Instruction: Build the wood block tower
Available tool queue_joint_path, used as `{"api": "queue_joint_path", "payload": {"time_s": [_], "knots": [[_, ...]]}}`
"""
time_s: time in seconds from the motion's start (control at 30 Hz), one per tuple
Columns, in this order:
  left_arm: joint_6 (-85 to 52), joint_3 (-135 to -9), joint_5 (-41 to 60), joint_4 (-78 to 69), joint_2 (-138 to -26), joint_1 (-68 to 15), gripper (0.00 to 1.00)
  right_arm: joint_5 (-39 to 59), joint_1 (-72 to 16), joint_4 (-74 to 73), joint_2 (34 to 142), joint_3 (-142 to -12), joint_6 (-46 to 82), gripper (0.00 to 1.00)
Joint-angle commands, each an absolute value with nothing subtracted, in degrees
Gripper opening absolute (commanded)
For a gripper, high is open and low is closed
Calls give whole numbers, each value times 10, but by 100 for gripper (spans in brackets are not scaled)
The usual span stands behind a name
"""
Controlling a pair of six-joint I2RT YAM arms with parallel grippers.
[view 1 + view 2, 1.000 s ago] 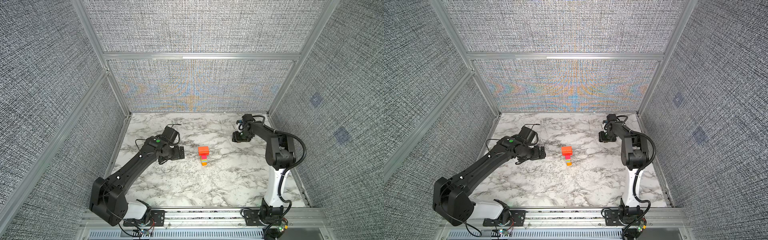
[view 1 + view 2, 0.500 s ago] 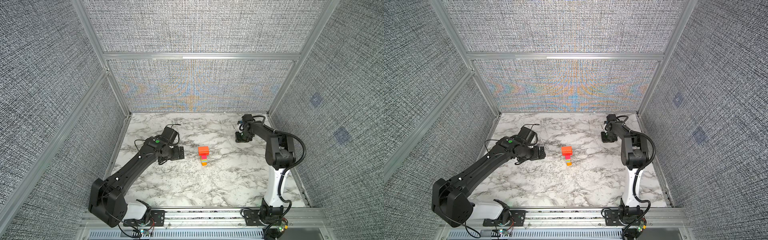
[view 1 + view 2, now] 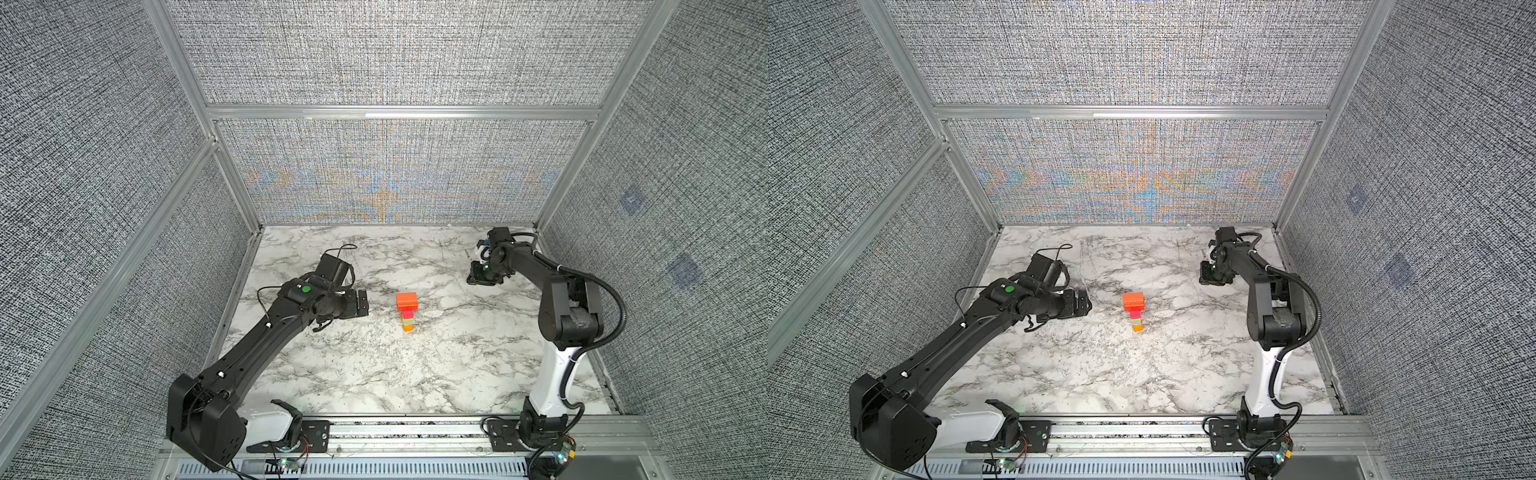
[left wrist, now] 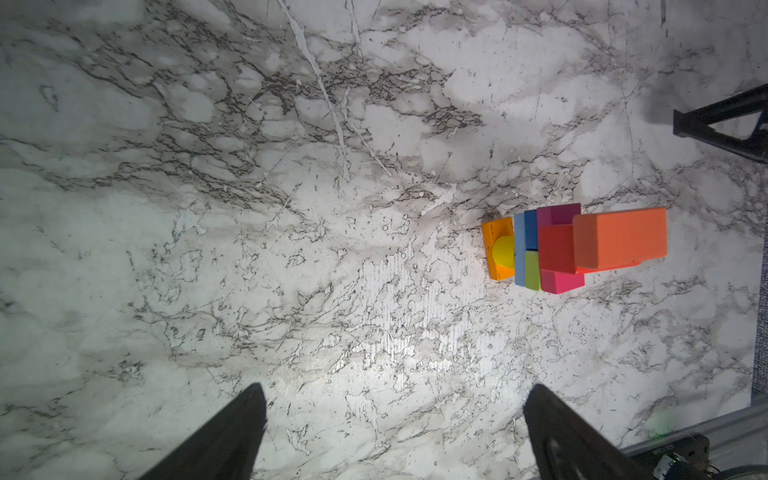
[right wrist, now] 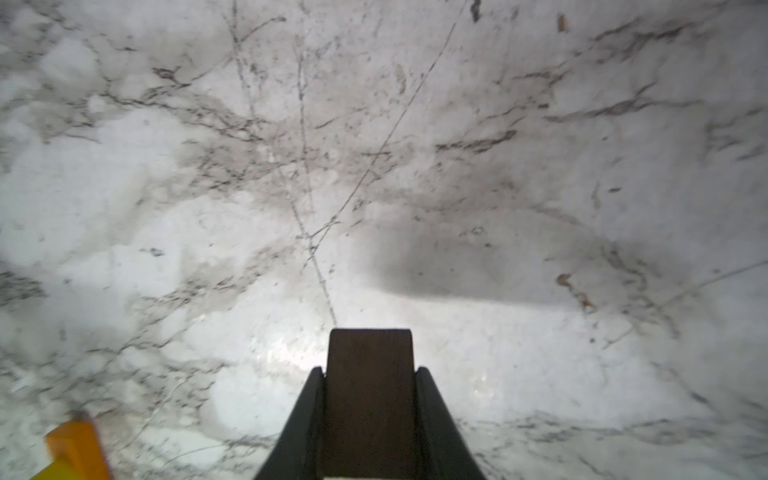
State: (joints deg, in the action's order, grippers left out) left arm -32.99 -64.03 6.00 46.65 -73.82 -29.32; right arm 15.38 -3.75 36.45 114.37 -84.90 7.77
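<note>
Top views: wood block tower (image 3: pixel 407 311) stands mid marble table (image 3: pixel 415 374), red-orange slab (image 3: pixel 406 298) on top. Left gripper (image 3: pixel 362 303) is near it, right gripper (image 3: pixel 478 279) about as near on the other side.
Left wrist: jaws wide, empty, likely on standby to steady the tower.
Right wrist: jaws clamped on dark brown block (image 5: pixel 370 395), presumably next onto the slab.

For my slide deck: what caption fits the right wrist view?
Right gripper shut on a dark brown block, marble table behind.
</note>
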Motion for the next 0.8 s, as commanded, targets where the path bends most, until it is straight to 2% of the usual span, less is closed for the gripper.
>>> {"api": "queue_joint_path", "payload": {"time_s": [0.0, 0.13, 0.4, 0.57, 0.77], "knots": [[-321, -640, 63, 453, -734, -291, 99, 271, -35, 357, 1134, -831, 144, 12], [-321, -642, 60, 454, -728, -290, 99, 371, -27, 349, 1127, -795, 229, 12], [-327, -640, 58, 449, -728, -287, 99, 507, -24, 318, 1095, -741, 346, 17], [-334, -640, 62, 445, -739, -287, 99, 636, -24, 255, 1131, -728, 411, 18], [-337, -640, 64, 446, -741, -287, 99, 659, -23, 179, 1162, -705, 481, 18]]}}
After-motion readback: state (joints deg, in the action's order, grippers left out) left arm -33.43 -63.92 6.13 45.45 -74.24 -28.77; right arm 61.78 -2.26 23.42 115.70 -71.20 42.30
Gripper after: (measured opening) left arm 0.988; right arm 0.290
